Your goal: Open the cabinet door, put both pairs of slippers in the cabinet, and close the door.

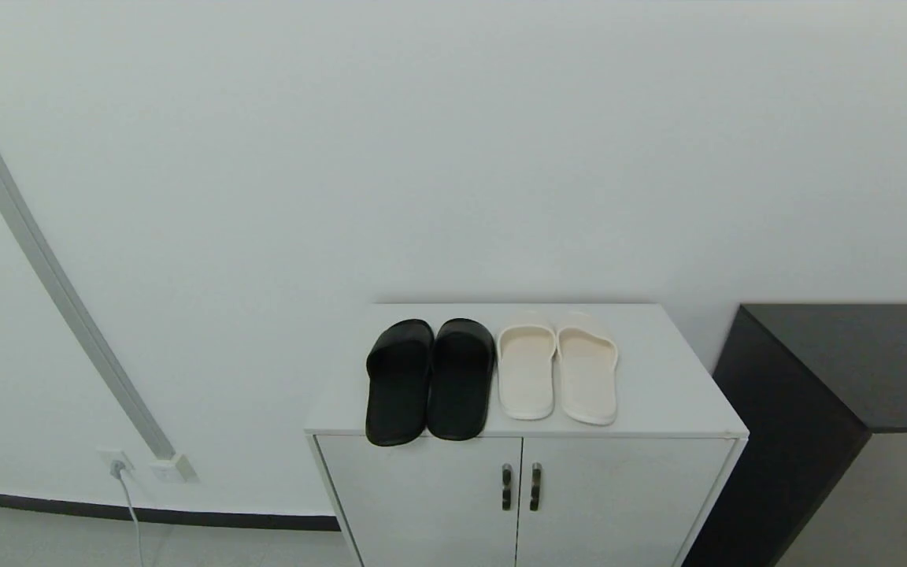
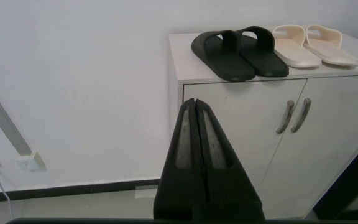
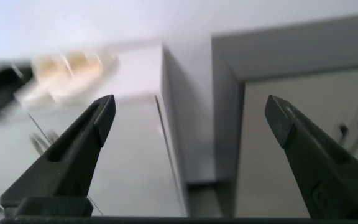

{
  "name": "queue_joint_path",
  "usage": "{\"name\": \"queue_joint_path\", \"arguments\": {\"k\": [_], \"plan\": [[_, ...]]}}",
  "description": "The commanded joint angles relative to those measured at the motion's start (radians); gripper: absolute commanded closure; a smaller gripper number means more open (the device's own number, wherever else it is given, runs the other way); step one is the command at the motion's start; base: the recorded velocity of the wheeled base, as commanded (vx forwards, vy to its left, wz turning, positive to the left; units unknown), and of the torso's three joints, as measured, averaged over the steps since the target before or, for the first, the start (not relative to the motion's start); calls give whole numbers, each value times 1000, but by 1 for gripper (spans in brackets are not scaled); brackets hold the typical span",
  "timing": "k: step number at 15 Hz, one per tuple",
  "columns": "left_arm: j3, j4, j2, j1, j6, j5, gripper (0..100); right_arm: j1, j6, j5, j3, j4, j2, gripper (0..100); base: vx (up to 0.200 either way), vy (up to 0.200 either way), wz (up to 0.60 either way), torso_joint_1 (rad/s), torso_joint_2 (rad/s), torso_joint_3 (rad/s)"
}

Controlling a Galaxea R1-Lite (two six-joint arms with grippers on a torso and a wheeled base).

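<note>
Closest in, the left pincer (image 2: 194, 102) has its two fingers pressed flat together with nothing between them, hanging in the air short of the white cabinet (image 2: 241, 134) and not touching it. Over on the other side, the right pincer (image 3: 190, 106) is spread wide, fingers far apart, gripping nothing at all, with the cabinet's side panel (image 3: 135, 155) beyond it. That view is smeared, so the pale shape on top is probably the cream slippers (image 3: 67, 74), though I wouldn't swear to it. On to the cabinet front: both doors (image 1: 422, 504) are shut, meeting in the middle, with the two dark handles (image 1: 521, 486) upright just beside each other at the seam. Up on the cabinet top (image 1: 658, 378), both pairs sit side by side, toes toward the wall. The black slippers (image 1: 430, 382) are on the left with their heels right at the front edge. The cream slippers (image 1: 557, 376) are just beside them on the right, set a touch farther back. Right of the white cabinet stands a dark cabinet (image 1: 800, 409), close alongside. Behind it all is the plain white wall (image 1: 453, 157), a grey conduit (image 1: 52, 268) slanting down it to a socket (image 1: 115, 461) low at the left with a cable plugged in.
</note>
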Motion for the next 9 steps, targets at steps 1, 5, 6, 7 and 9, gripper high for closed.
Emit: {"name": "queue_joint_path", "arguments": {"k": [1, 5, 6, 7, 9], "plan": [[0, 0, 1, 0, 0, 1, 100, 7, 79, 27, -231, 36, 252, 0, 0, 0, 0, 0, 0, 0], [0, 0, 1, 0, 3, -1, 100, 72, -25, 137, -179, -100, 640, 0, 0, 0, 0, 0, 0, 0], [0, 2, 1, 0, 3, -1, 100, 101, -21, 135, -179, -154, 723, 0, 0, 0, 0, 0, 0, 0], [0, 0, 1, 0, 3, -1, 100, 125, -21, 135, -179, -214, 794, 0, 0, 0, 0, 0, 0, 0], [0, 0, 1, 0, 3, -1, 100, 178, -18, 128, -182, -298, 895, 0, 0, 0, 0, 0, 0, 0]]}}
